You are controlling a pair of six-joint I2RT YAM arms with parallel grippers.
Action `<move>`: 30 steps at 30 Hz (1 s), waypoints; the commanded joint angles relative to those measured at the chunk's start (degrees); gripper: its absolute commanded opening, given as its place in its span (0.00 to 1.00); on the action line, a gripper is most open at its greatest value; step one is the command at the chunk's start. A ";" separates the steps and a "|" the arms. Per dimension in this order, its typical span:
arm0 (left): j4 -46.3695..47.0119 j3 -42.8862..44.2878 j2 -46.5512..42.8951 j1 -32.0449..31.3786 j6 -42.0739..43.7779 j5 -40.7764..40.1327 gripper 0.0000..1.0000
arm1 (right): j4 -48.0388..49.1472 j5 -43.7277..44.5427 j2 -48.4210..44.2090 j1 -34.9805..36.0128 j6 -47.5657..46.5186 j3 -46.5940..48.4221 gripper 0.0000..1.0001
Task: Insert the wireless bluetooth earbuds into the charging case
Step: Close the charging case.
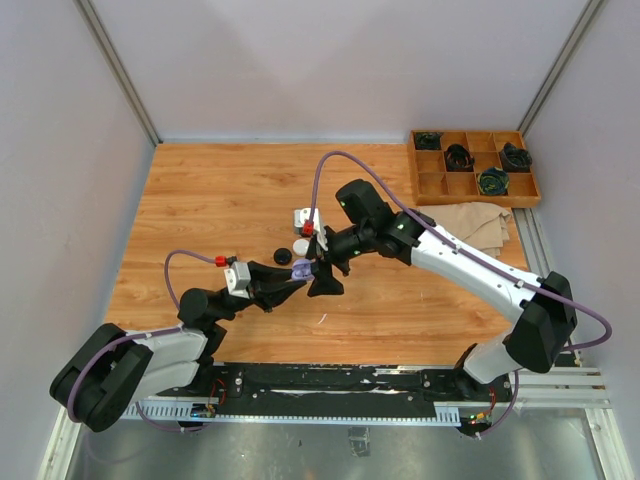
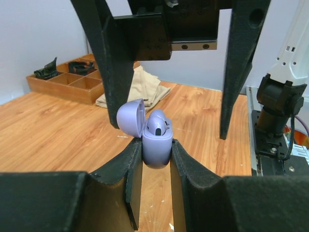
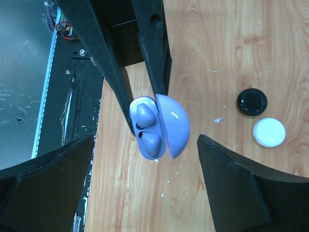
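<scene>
Earbuds in open lilac case — clamped in left hand.

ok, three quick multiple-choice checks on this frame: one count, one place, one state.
1. How many round cases lie on the table in the right wrist view?
A) one B) two C) four
2. Where is the lilac case?
A) lying on the table B) between the left gripper's fingers C) in a person's hand
3. The lilac case's lid is:
A) shut B) missing C) open

Key: 1 B, one black case and one white case. 2 B, the fingers clamp it above the wood. 3 C, it is hinged back with the earbuds showing inside.
</scene>
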 commanded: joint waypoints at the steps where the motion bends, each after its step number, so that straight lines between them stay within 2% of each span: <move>1: 0.51 1.30 0.24 -0.24 -0.24 -3.04 0.00 | -2.28 -2.56 0.05 0.45 -2.20 2.39 0.89; 10: -4.75 1.99 -0.64 -0.21 0.10 -8.22 0.00 | -2.24 1.82 -2.56 0.45 -2.37 1.29 0.88; 20: -7.13 2.69 -0.21 -0.22 0.27 -9.99 0.00 | -2.24 0.29 -3.71 0.45 -2.66 0.68 0.88; 23: -8.06 3.04 -0.13 -0.21 0.03 -10.60 0.00 | -1.45 5.84 -4.87 0.44 -1.48 -0.31 0.88; 30: -16.78 6.10 0.09 -0.21 -2.28 -16.90 0.00 | 3.93 27.54 -9.31 0.28 7.04 -5.47 0.90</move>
